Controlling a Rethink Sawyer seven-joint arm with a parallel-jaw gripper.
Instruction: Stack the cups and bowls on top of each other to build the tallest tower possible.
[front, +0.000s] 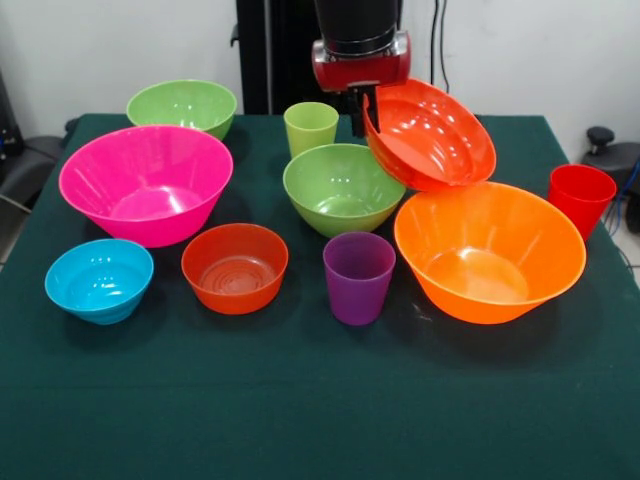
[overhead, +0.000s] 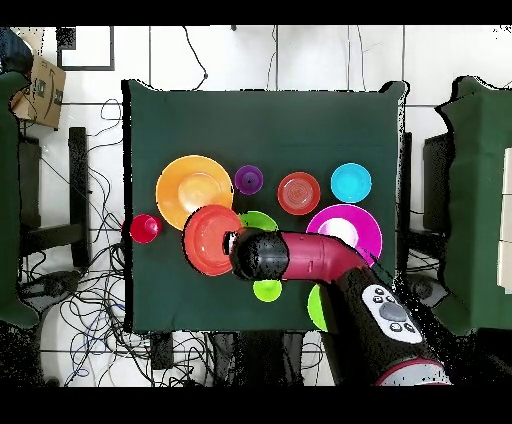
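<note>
7 bowls and 3 cups show on the green table (front: 300, 400). We see the gripper (front: 369, 108) clamped on the rim of the red-orange bowl (front: 432, 135), holding it tilted in the air at the far side, above the large orange bowl (front: 489, 250) and just right of a lime green bowl (front: 340, 187). No tower stands yet. The pink bowl (front: 146, 183) sits left, the purple cup (front: 358, 277) near the middle, the red cup (front: 580, 197) far right
</note>
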